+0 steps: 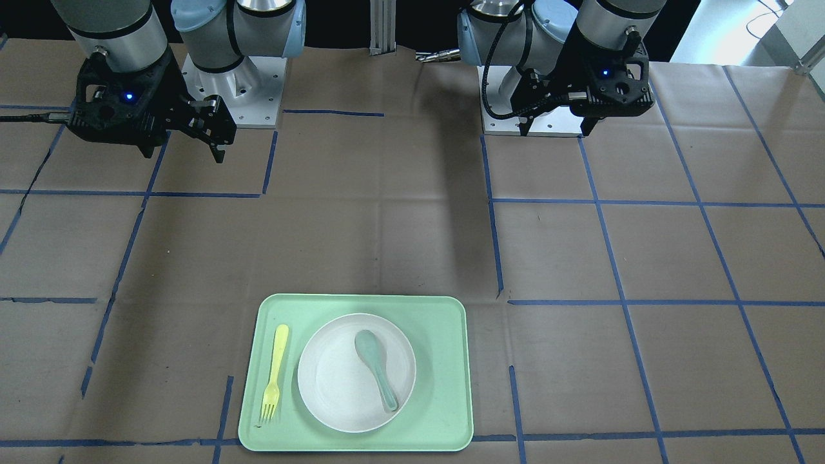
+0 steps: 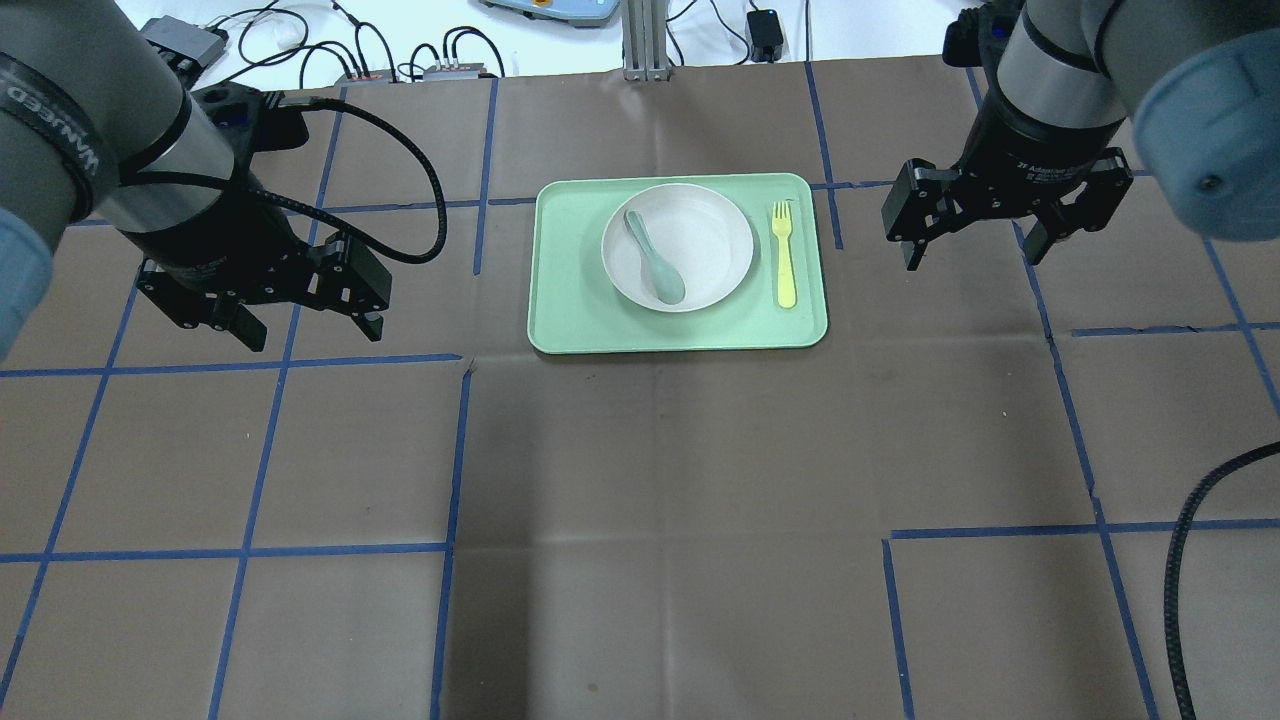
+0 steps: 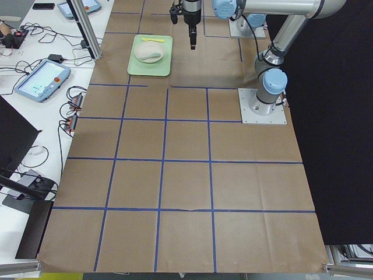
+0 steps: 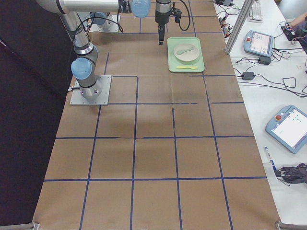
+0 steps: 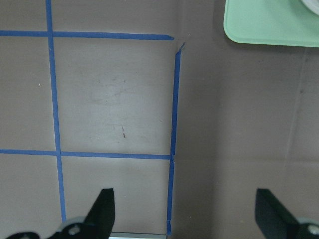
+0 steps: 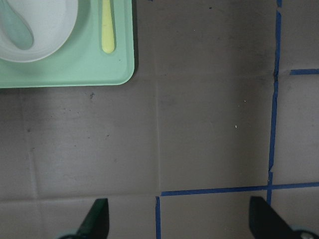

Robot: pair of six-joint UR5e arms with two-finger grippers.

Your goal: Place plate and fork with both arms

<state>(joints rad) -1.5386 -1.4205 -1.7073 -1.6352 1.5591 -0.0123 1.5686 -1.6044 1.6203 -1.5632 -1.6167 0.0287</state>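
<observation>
The off-white plate (image 2: 700,240) lies in the middle of the pale green tray (image 2: 570,320). A grey-green spoon (image 2: 655,258) rests inside the plate. The pale yellow fork (image 2: 784,255) lies on the tray beside the plate, on the robot's right side. My left gripper (image 2: 312,330) hangs open and empty over the table, left of the tray. My right gripper (image 2: 975,255) hangs open and empty right of the tray. The right wrist view shows the plate (image 6: 50,30), the fork (image 6: 107,25) and the tray's corner (image 6: 99,69) ahead of the open fingers (image 6: 97,219).
Brown paper with blue tape lines (image 2: 455,450) covers the table. The left wrist view shows only a corner of the tray (image 5: 269,25) and open fingers (image 5: 102,211). Cables and control boxes (image 2: 400,60) lie beyond the table's far edge.
</observation>
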